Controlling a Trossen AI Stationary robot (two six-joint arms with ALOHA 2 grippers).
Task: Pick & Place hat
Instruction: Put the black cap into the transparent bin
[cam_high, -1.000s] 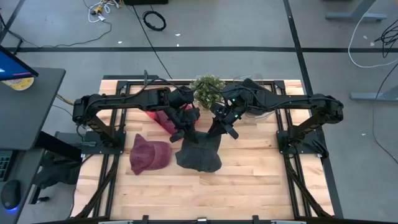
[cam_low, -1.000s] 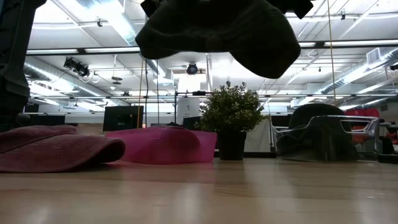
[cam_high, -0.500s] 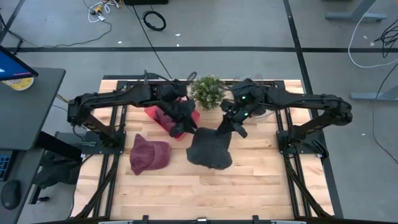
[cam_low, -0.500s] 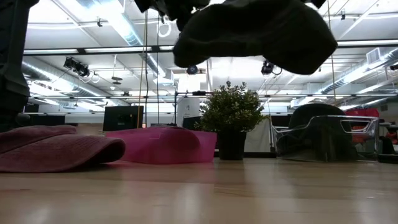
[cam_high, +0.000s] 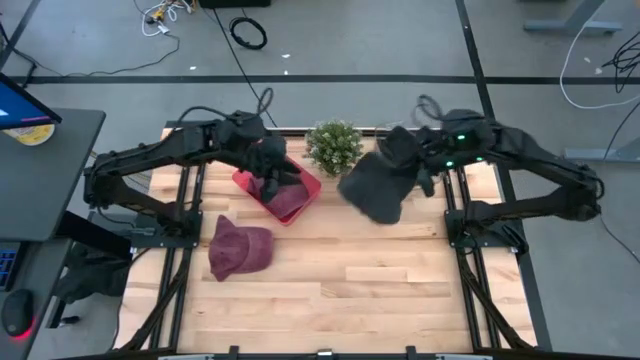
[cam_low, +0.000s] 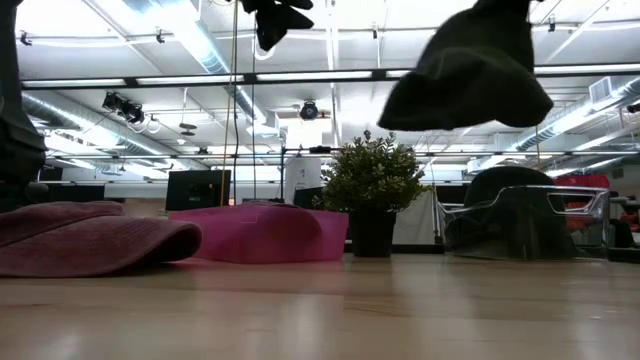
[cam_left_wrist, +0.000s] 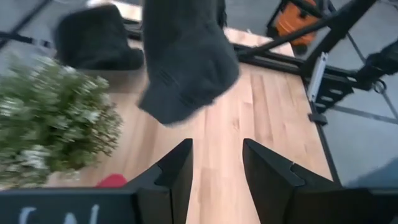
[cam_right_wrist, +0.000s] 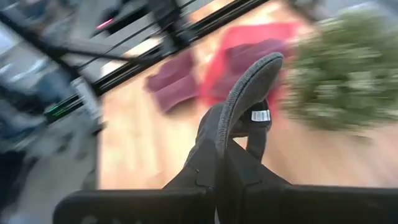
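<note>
The dark grey knit hat (cam_high: 375, 190) (cam_low: 465, 75) hangs in the air to the right of the potted plant (cam_high: 333, 147), below my right gripper (cam_high: 425, 168) (cam_right_wrist: 219, 155), which is shut on it. My left gripper (cam_high: 273, 178) (cam_left_wrist: 216, 155) is open and holds nothing, high above the red tray (cam_high: 312, 183). The left wrist view shows the grey hat (cam_left_wrist: 186, 62) farther off. A maroon hat (cam_high: 240, 248) (cam_low: 90, 240) lies flat on the table's left part. Another maroon hat (cam_high: 290, 200) lies in the red tray. My right gripper pinches the grey hat between its two fingers by the folded rim (cam_right_wrist: 214, 140), close to the small white label (cam_right_wrist: 260, 116). The hat is lifted clear of the table and hangs slack below the fingers (cam_right_wrist: 239, 171).
The potted plant (cam_low: 372, 185) stands at the far middle of the table. A clear rack with another dark hat (cam_low: 515, 205) (cam_left_wrist: 93, 37) sits at the far right. Bare wood (cam_high: 380, 280) spreads over the near half of the table.
The left gripper has let go of the grey hat and has drawn back up and toward the far left, over the red tray. The right gripper has carried the hat toward the table's right and far edge. The hat, spread between both grippers before, now hangs bunched from the right one.
</note>
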